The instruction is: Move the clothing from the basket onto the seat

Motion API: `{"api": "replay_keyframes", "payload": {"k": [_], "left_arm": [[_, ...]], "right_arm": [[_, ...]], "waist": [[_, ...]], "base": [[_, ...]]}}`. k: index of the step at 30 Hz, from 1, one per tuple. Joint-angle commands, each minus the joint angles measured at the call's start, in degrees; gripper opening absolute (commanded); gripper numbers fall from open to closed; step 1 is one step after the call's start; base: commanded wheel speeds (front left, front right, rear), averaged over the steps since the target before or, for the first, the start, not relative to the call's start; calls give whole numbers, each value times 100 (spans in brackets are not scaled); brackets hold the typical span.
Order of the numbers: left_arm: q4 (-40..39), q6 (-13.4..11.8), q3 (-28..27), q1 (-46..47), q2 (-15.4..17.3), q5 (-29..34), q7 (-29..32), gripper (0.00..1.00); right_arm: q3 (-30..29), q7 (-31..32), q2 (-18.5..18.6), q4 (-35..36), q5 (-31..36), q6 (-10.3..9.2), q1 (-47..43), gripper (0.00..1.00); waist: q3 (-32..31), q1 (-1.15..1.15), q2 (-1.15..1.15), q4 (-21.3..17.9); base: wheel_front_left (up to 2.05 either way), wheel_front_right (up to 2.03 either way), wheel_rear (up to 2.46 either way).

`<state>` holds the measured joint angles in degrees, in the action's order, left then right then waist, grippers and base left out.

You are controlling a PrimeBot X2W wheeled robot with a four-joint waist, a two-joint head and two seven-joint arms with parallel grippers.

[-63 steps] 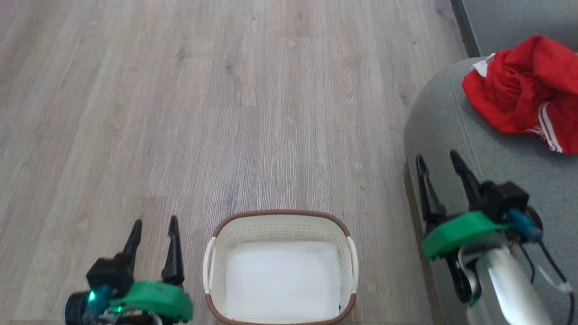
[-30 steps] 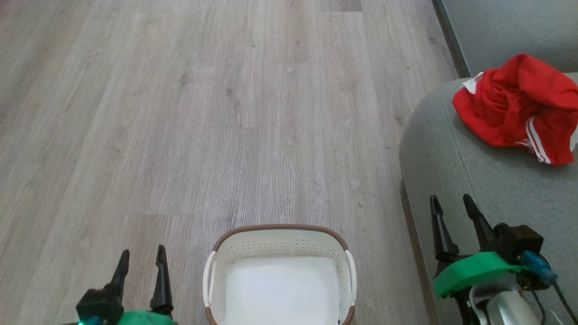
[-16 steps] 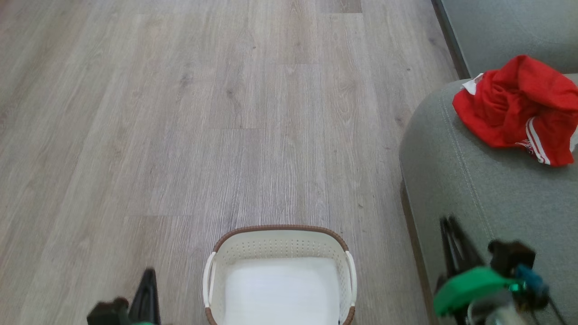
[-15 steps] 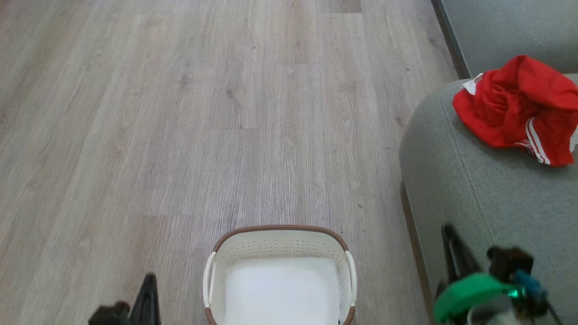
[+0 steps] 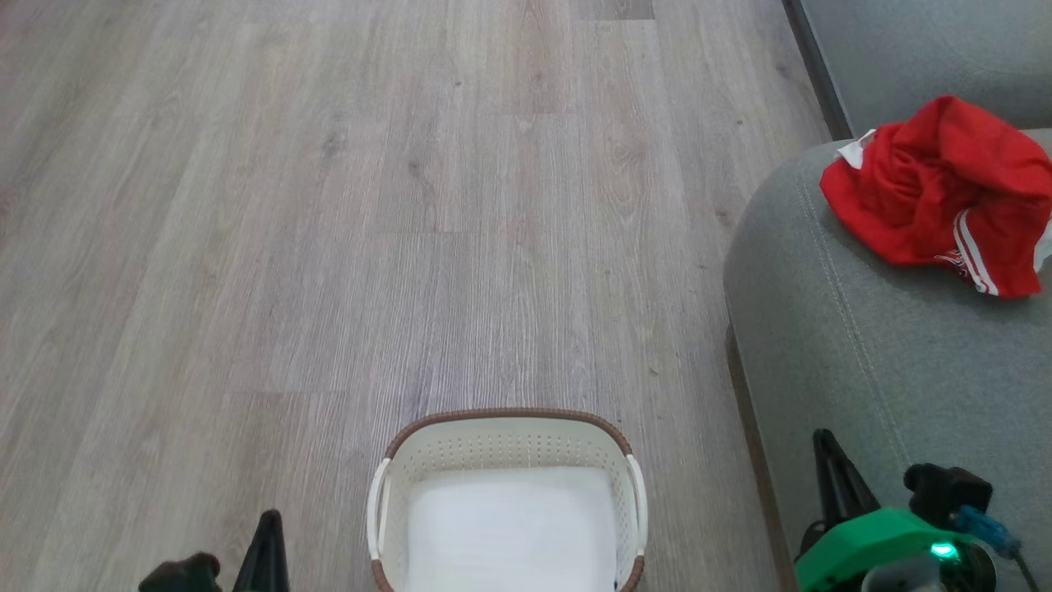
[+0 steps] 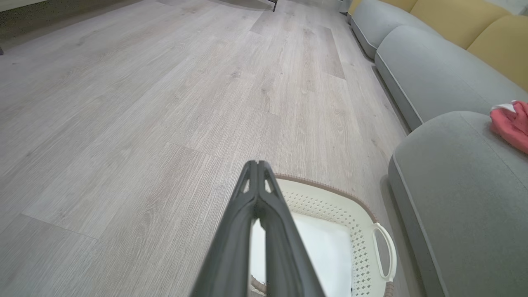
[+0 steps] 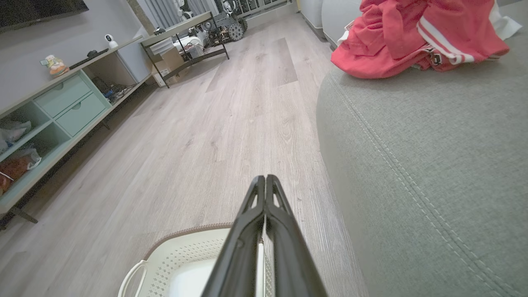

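Observation:
The white perforated basket (image 5: 509,440) with its brown rim stands on the floor at the bottom centre, its bare white bottom showing. The red clothing (image 5: 937,189) with white stripes lies crumpled on the grey-green seat (image 5: 863,353) at the right. My left gripper (image 5: 267,522) is shut on nothing, low at the left of the basket (image 6: 326,206). Low at the right, beside the seat's edge, my right gripper (image 5: 823,444) is also shut on nothing. In the right wrist view my right gripper (image 7: 265,179) points past the basket (image 7: 185,251) along the floor beside the seat, with the clothing (image 7: 412,37) close at the upper right.
Pale wood floor (image 5: 370,205) spreads ahead and to the left. More grey sofa cushions (image 6: 425,74) and yellow back cushions (image 6: 453,24) run along the right. A low green cabinet (image 7: 53,107) and a metal-framed table (image 7: 185,37) stand far off.
Both grippers have gone from open to shut and have sunk toward the bottom of the head view. The clothing and basket have stayed put.

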<state>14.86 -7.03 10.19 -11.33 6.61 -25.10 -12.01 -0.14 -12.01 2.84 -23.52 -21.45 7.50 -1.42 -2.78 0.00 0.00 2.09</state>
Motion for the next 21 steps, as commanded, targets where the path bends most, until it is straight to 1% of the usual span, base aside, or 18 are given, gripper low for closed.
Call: {"api": "replay_keyframes", "payload": {"k": [1, 21], "left_arm": [[-159, 48, -143, 291, 11, -182, 38, 0], [-148, 291, -402, 544, -50, -1320, 347, 0]], "right_arm": [[-50, 38, 7, 234, -206, 1, 307, 0], [-151, 351, 7, 361, -1399, 1, 384, 0]], "waist": [[5, 0, 0, -3], [56, 0, 0, -39]], "base": [[0, 0, 0], [0, 0, 0]]}}
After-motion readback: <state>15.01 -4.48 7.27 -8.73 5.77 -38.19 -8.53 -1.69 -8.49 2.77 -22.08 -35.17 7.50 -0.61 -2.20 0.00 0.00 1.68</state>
